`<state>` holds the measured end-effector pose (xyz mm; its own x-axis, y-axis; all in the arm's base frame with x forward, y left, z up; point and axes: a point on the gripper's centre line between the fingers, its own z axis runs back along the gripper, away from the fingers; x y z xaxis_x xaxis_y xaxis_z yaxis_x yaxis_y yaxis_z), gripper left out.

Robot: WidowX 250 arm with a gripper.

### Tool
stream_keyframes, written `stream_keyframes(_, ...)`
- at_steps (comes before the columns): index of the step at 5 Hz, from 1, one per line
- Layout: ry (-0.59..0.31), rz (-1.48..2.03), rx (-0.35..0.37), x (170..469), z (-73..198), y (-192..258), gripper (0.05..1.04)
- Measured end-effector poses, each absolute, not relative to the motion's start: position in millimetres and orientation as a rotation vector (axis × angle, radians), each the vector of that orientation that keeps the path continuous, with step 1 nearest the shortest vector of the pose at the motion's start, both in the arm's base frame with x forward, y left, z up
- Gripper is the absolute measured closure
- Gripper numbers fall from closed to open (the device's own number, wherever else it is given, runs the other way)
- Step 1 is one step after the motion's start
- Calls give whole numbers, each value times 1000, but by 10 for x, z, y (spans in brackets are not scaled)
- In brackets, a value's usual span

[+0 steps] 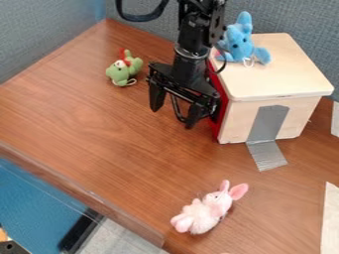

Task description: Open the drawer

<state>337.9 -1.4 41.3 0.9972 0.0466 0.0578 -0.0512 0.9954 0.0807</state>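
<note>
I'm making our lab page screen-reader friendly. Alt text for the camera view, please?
Black robot gripper, open, beside the red side of a wooden box taped to a table; a blue plush sits on top, green plush and pink plush lie nearby.

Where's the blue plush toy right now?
In the camera view, the blue plush toy sits at upper right, on top of the light wooden box, near its back-left corner.

The black arm (198,24) is held above the worktop (86,119), nearer to its far edge than to its near edge. The wrist (190,52) is held almost upright, and the gripper (173,115) is pointed downward, with its two fingers (157,99) set clearly apart.
</note>
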Motion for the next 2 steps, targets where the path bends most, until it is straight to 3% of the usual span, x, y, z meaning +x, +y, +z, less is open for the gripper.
stream_keyframes(2,-75,149,108,3610,373,228,83)
